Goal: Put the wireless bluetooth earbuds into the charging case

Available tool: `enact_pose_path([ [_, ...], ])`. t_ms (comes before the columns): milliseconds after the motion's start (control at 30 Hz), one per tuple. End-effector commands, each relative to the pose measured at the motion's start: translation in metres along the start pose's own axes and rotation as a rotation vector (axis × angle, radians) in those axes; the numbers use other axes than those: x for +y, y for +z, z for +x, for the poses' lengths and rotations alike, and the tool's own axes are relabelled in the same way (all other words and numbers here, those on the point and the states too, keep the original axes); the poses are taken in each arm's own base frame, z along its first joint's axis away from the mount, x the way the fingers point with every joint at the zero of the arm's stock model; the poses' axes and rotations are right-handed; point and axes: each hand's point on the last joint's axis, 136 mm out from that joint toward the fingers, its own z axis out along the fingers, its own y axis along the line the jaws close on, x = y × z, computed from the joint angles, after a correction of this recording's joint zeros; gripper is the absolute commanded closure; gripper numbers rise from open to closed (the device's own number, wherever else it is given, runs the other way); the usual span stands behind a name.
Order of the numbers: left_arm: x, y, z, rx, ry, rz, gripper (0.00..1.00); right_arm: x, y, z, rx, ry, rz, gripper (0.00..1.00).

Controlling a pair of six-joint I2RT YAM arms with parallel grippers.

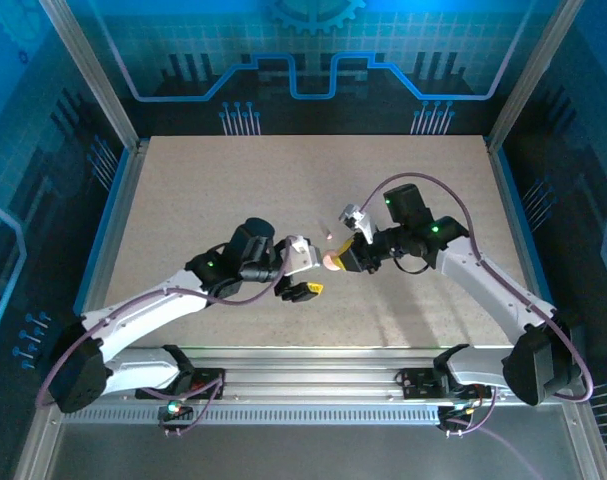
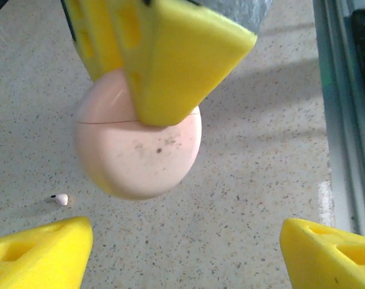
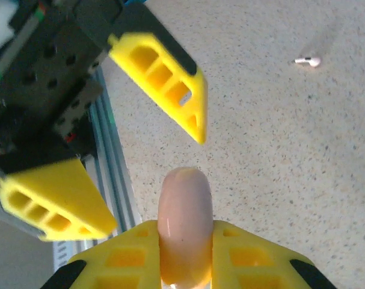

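Speckled tabletop (image 1: 233, 190), blue walls (image 1: 303, 60); right end effector (image 3: 183, 241) pinches seemingly shut case (image 2: 137, 150), left (image 2: 186, 232) spread.

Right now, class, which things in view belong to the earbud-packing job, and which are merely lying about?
Belongs to the job:
pink charging case, gripped by the right gripper
pale earbud, loose on the table
left gripper, open

Merely there:
metal rail
purple cable
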Motion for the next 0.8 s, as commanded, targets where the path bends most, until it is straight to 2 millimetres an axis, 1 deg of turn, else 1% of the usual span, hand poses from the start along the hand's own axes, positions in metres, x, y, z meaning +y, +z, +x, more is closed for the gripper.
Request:
enact_pose_path([
  [0,-0.008,-0.017,-0.016,-0.075,-0.031,0.065,0.22,0.017,-0.009,-0.001,0.005,-0.258,-0.052,0.81],
  [100,-0.013,-0.023,-0.021,-0.097,-0.025,0.093,0.23,0.022,-0.010,0.002,0.030,-0.376,-0.068,0.81],
  [167,-0.018,-0.025,-0.022,-0.100,-0.019,0.124,0.26,0.025,-0.010,0.004,0.056,-0.445,-0.077,0.81],
  [233,-0.023,-0.026,-0.022,-0.098,-0.020,0.152,0.31,0.029,-0.009,0.007,0.087,-0.508,-0.088,0.80],
  [300,-0.026,-0.025,-0.022,-0.100,-0.010,0.176,0.33,0.031,-0.007,0.008,0.107,-0.544,-0.095,0.80],
  [367,-0.030,-0.024,-0.021,-0.105,0.001,0.201,0.37,0.035,-0.004,0.007,0.115,-0.567,-0.115,0.80],
  [467,-0.029,-0.023,-0.024,-0.125,0.010,0.198,0.39,0.041,0.000,0.006,0.122,-0.602,-0.135,0.80],
  [533,-0.026,-0.021,-0.026,-0.141,0.010,0.179,0.41,0.045,0.004,0.005,0.122,-0.622,-0.148,0.80],
  [633,-0.020,-0.020,-0.029,-0.157,0.003,0.145,0.43,0.051,0.006,-0.002,0.080,-0.627,-0.170,0.79],
  [767,-0.022,-0.019,-0.026,-0.148,-0.012,0.164,0.44,0.051,0.008,-0.005,0.061,-0.627,-0.176,0.79],
])
